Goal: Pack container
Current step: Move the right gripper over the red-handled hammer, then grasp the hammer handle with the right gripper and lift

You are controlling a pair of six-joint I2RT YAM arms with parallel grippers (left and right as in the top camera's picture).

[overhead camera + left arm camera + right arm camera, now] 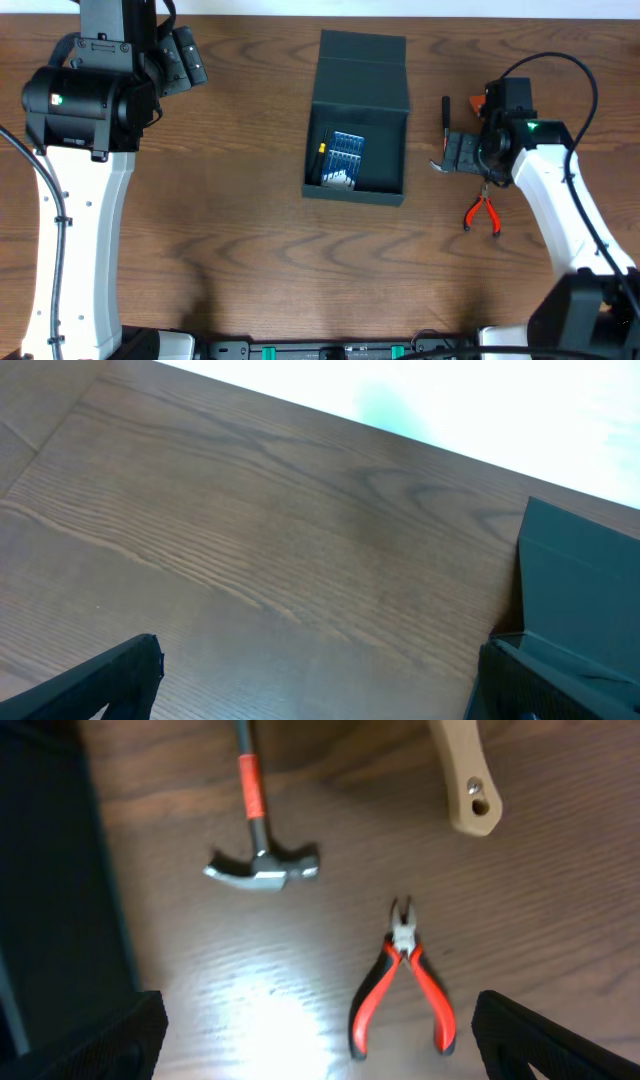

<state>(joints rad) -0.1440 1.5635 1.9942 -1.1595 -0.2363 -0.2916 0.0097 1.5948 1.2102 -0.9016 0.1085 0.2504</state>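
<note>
The brown wood tabletop (250, 230) carries everything. The container (388, 150) sits mid-table, mouth up. Its flap lid (362, 70) is thrown back toward the far edge, so box and lid together run lengthwise from near to far. Far left, the left pincer (320, 655) hangs over bare wood, spread wide and holding nothing. Right of the container, the right pincer (320, 1010) is likewise spread and empty above the tools. A blue case (346, 158) lies inside the container. The hammer (255, 820) lies just beside the container's right wall, the red-handled pliers (405, 985) nearer the front, and a tan wooden handle (466, 780) is beyond them.
</note>
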